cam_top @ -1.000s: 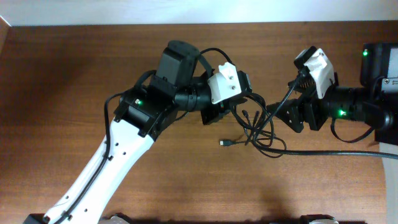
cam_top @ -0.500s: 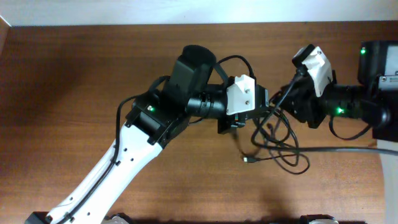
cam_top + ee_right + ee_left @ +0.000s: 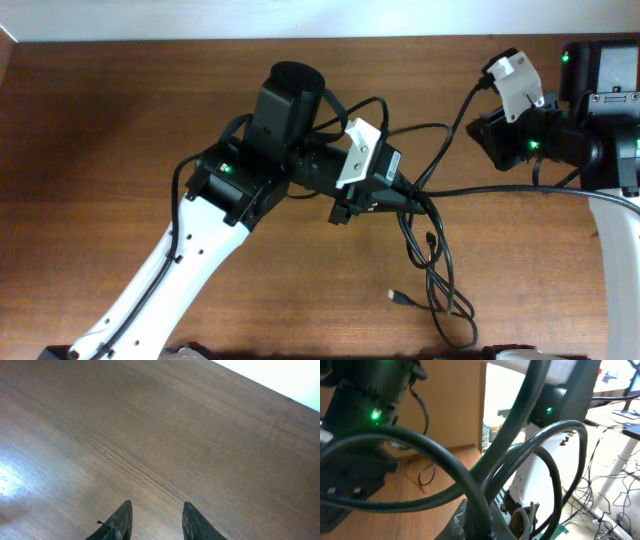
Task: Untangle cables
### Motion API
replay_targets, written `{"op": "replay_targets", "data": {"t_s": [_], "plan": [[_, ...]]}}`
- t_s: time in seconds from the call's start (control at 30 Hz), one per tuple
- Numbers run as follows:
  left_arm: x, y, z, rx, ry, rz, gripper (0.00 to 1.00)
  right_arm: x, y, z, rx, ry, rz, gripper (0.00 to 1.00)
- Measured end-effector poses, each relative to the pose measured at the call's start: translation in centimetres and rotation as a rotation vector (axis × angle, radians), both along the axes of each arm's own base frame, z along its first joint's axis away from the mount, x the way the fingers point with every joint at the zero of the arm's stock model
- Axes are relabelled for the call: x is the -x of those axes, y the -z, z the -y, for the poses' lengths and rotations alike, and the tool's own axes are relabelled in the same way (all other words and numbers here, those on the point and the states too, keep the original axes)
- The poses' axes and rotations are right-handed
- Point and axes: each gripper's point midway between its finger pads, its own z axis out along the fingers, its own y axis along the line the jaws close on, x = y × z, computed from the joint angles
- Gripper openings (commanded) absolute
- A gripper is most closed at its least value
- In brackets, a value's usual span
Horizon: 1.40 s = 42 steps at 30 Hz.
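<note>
Moved: right fingers (image 3: 122, 521) pulled away from left fingers (image 3: 405, 197); thin black cables (image 3: 440, 285) dangle below those.
Left fingers: clamped on cables.
Right fingers: apart, nothing between.

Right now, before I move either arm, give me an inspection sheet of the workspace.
Surface: brown wooden table, glossy.
Job's things: thin black cables, looped, hanging from the left claw above the table; one plug dangles loose.
Clutter: nothing seen.
Claws: left claw shut on the cables; right claw open, nothing between its tips.
Cables: thicker black arm wires fixed to the arms.
Surroundings: white wall behind the table.
</note>
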Motion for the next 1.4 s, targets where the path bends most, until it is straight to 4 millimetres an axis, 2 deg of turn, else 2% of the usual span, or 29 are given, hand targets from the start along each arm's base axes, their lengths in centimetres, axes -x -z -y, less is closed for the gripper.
{"op": "replay_targets", "data": {"t_s": [0.07, 0.13, 0.23, 0.27, 0.3, 0.37, 0.4, 0.47, 0.63, 0.7, 0.8, 0.87, 0.93, 0.97, 1.07, 1.1, 1.13, 1.17, 1.2, 1.23, 1.3, 1.4], "plan": [[-1.0, 1.2, 0.0, -0.071, -0.083, -0.018, 0.0, 0.1, 0.0, -0.3, -0.022, 0.004, -0.008, 0.33], [-2.8, 3.4, -0.2, -0.183, -0.217, -0.041, 0.0, 0.8, -1.1, -1.4, -0.083, -0.034, 0.01, 0.4], [-5.8, 5.3, -0.8, -0.301, -0.423, -0.105, 0.0, 3.7, -4.9, -2.4, -0.148, -0.08, 0.118, 0.44], [-6.7, 5.8, -1.1, -0.333, -0.495, -0.143, 0.0, 5.1, -6.3, -2.9, -0.172, -0.105, 0.161, 0.48], [-7.6, 6.2, -1.5, -0.36, -0.568, -0.188, 0.0, 5.7, -6.9, -3.1, -0.186, -0.118, 0.177, 0.49], [-8.3, 6.5, -1.7, -0.376, -0.636, -0.258, 0.01, 6.8, -7.9, -4.1, -0.234, -0.162, 0.194, 0.55], [-8.6, 6.4, -1.8, -0.376, -0.661, -0.296, 0.01, 7.2, -7.9, -4.4, -0.254, -0.178, 0.182, 0.74], [-8.7, 6.2, -1.7, -0.367, -0.675, -0.326, 0.02, 7.8, -7.7, -4.9, -0.28, -0.201, 0.156, 0.83], [-8.4, 4.0, -0.5, -0.273, -0.612, -0.334, 0.05, 8.2, -7.1, -5.5, -0.315, -0.223, 0.105, 0.84], [-8.2, 3.5, -0.2, -0.251, -0.595, -0.332, 0.06, 8.2, -7.0, -5.6, -0.324, -0.229, 0.094, 0.77], [-8.5, 2.3, 0.3, -0.2, -0.591, -0.328, 0.11, 8.6, -7.1, -6.0, -0.345, -0.248, 0.087, 0.23], [-8.7, 1.4, 0.4, -0.168, -0.592, -0.332, 0.15, 8.6, -7.1, -6.0, -0.346, -0.253, 0.085, 0.04], [-8.6, 1.3, 0.5, -0.166, -0.587, -0.349, 0.21, 8.6, -7.1, -6.0, -0.346, -0.254, 0.083, 0.04], [-8.5, 1.3, 0.5, -0.166, -0.584, -0.353, 0.13, 8.6, -7.0, -6.0, -0.345, -0.254, 0.082, 0.04], [-8.5, 1.2, 0.5, -0.165, -0.582, -0.363, 0.05, 8.5, -7.0, -6.0, -0.344, -0.254, 0.082, 0.04], [-8.5, 1.2, 0.5, -0.165, -0.583, -0.366, 0.08, 8.5, -7.0, -6.0, -0.345, -0.254, 0.082, 0.04], [-8.5, 1.2, 0.5, -0.165, -0.583, -0.365, 0.31, 8.5, -7.0, -6.0, -0.344, -0.254, 0.082, 0.04], [-8.5, 1.2, 0.5, -0.164, -0.583, -0.364, 0.4, 8.5, -7.0, -6.0, -0.344, -0.254, 0.082, 0.04], [-8.4, 1.2, 0.5, -0.166, -0.58, -0.368, 0.58, 8.4, -7.0, -6.0, -0.344, -0.255, 0.085, 0.04], [-8.3, 1.3, 0.5, -0.17, -0.576, -0.373, 0.99, 8.4, -7.1, -6.0, -0.344, -0.256, 0.09, 0.04], [-8.1, 2.2, 0.2, -0.207, -0.579, -0.406, 0.99, 8.0, -7.4, -6.0, -0.341, -0.259, 0.111, 0.04], [-9.8, 4.1, -3.0, -0.28, -0.671, -0.509, 0.99, 8.0, -7.5, -6.0, -0.341, -0.26, 0.116, 0.04]]}}
